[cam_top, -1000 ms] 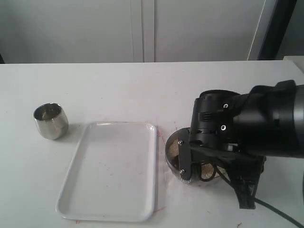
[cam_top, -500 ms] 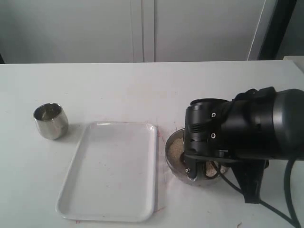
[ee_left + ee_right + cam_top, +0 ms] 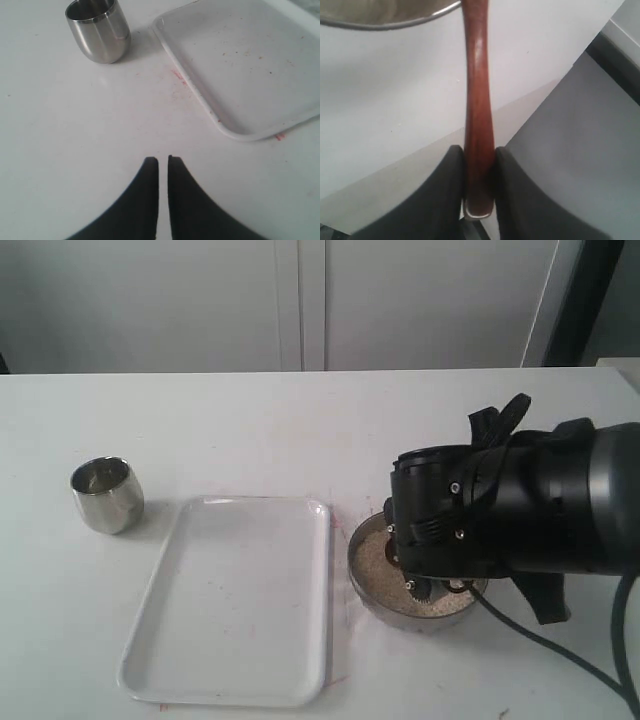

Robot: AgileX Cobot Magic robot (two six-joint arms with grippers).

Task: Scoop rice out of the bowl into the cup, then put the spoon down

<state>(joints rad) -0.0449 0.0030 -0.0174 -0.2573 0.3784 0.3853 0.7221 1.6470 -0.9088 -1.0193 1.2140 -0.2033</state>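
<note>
The steel bowl [image 3: 360,585] sits right of the tray, with off-white rice [image 3: 372,558] showing in its left half; my right arm covers the other half. My right gripper [image 3: 479,150] is shut on the end of the reddish-brown spoon [image 3: 476,75], whose handle runs over the bowl rim [image 3: 385,22]. The spoon head is hidden. The small steel cup [image 3: 106,494] stands upright at the far left, apart from the tray. My left gripper [image 3: 163,159] hangs shut and empty over bare table, short of the cup [image 3: 99,31].
A white rectangular tray [image 3: 235,595] [image 3: 250,65] lies between cup and bowl, its corner near my left gripper. A black cable [image 3: 560,665] trails from the right arm. In the right wrist view the table edge [image 3: 530,102] and grey floor lie under the spoon handle.
The right wrist has turned and lifted over the bowl, uncovering more rice on the bowl's left side. The dark fingers seen hanging over the bowl earlier are now tucked under the arm.
</note>
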